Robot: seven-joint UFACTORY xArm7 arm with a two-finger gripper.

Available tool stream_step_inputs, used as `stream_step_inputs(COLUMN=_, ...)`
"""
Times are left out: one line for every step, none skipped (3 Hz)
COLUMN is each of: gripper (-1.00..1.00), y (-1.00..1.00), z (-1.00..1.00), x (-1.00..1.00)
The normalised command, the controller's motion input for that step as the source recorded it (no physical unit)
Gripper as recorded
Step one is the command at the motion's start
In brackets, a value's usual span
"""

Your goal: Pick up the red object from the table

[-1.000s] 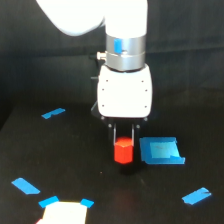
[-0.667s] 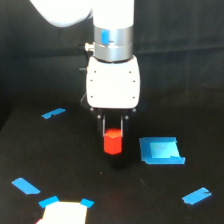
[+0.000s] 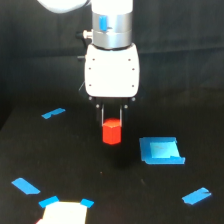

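Note:
The red object [image 3: 112, 131], a stubby red-orange block, hangs between the two dark fingers of my gripper [image 3: 112, 125], which is shut on its upper part. It is lifted off the black table [image 3: 75, 165], with a faint shadow below it. The white gripper body and arm rise straight above it in the middle of the exterior view.
A flat blue square [image 3: 160, 150] lies on the table just toward the exterior view's right of the block. Blue tape pieces [image 3: 53, 113] [image 3: 26, 186] [image 3: 196, 196] are scattered around. A white sheet with blue tape corners [image 3: 64, 212] sits at the bottom edge.
The gripper has risen and shifted toward the exterior view's left, carrying the red object up off the table and away from the blue square.

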Motion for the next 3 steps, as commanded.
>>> stream_step_inputs(gripper=-1.00, y=0.06, z=0.42, x=-0.15)
stream_step_inputs(gripper=-0.65, y=0.20, z=0.91, x=0.06)
stream_step_inputs(gripper=-0.67, y=0.22, z=0.52, x=-0.03)
